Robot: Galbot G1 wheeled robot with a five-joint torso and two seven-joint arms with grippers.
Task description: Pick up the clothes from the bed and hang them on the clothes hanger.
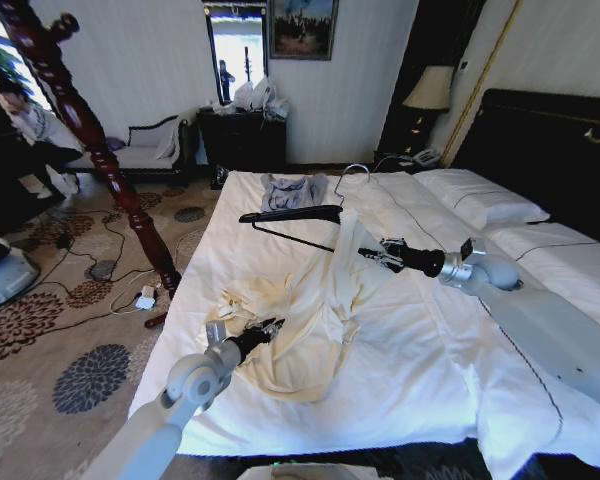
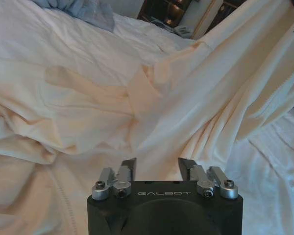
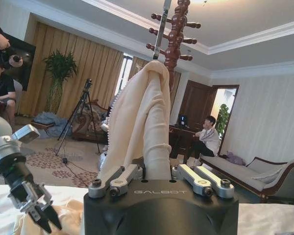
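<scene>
Lying across the bed [image 1: 400, 360], the clothes [image 1: 310, 320] were one cream, soft, long-sleeved robe, crumpled into folds near the left edge and drawn up in a taut pleated band toward the middle. Bed: wide, white duvet lightly wrinkled, white pillows with thin dark piping at the right, dark headboard beyond them.

Right gripper [image 1: 372, 256]: raised over the middle of the bed, jaws closed on a gathered bunch of the robe; in the right wrist view the fabric [image 3: 142, 122] rose between the jaws as a smooth draped column with a stitched edge. Left gripper [image 1: 268, 330]: low near the bed's left side, at the crumpled part of the robe, jaws parted with nothing between them; in the left wrist view its dark fingertips [image 2: 129, 165] pointed at the pleated cloth [image 2: 186, 112].

Clothes hanger [image 1: 292, 216]: black, triangular, thin curved metal hook, raised above the bed with one end in the lifted fabric, apart from both grippers.

Other items: small grey-blue garment [image 1: 292, 190] at the far end of the bed; reddish-brown turned wooden post [image 1: 85, 130] standing left of the bed; patterned carpet [image 1: 70, 330] with cables; lamp [image 1: 430, 90] far right.
</scene>
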